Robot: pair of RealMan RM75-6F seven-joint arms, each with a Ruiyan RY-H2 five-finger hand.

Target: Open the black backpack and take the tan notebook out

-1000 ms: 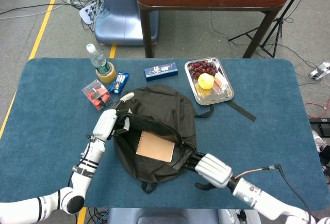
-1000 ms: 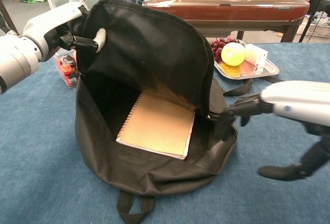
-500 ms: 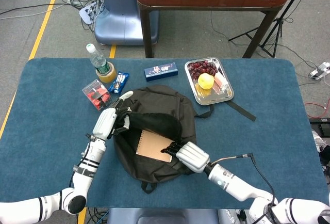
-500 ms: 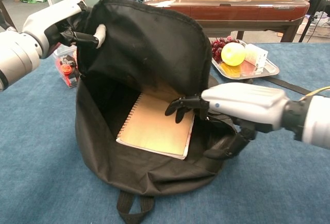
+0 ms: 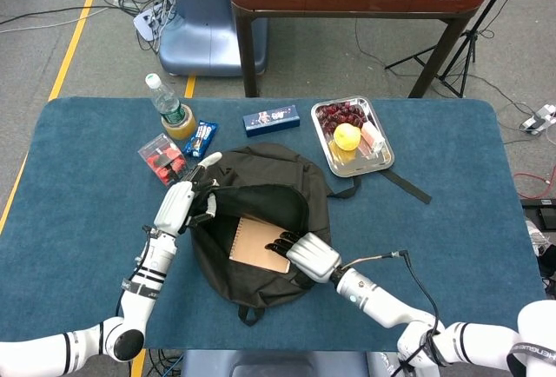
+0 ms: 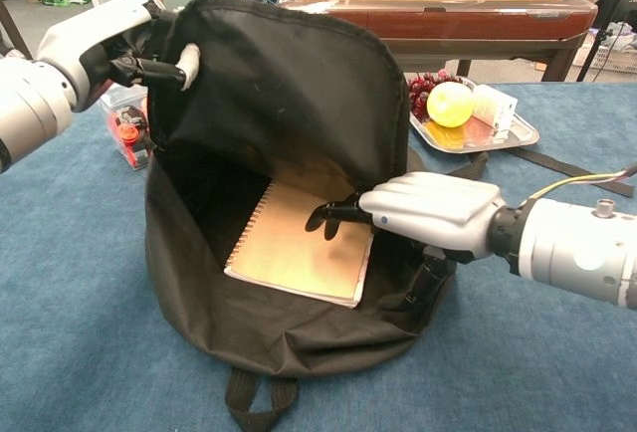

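Left hand (image 6: pixel 95 39) grips the backpack (image 6: pixel 289 104) flap, fingers clamped on the fabric, holding it open. Notebook (image 6: pixel 304 243) lies flat inside the backpack. Right hand (image 6: pixel 433 215) reaches into the opening, dark fingertips (image 6: pixel 328 215) slightly apart over the notebook's right edge; can't tell if touching.

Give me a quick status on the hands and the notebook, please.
Left hand holds the black backpack flap up. Right hand reaches into the opening, fingers over the tan notebook, no grip visible. Nothing blocking.
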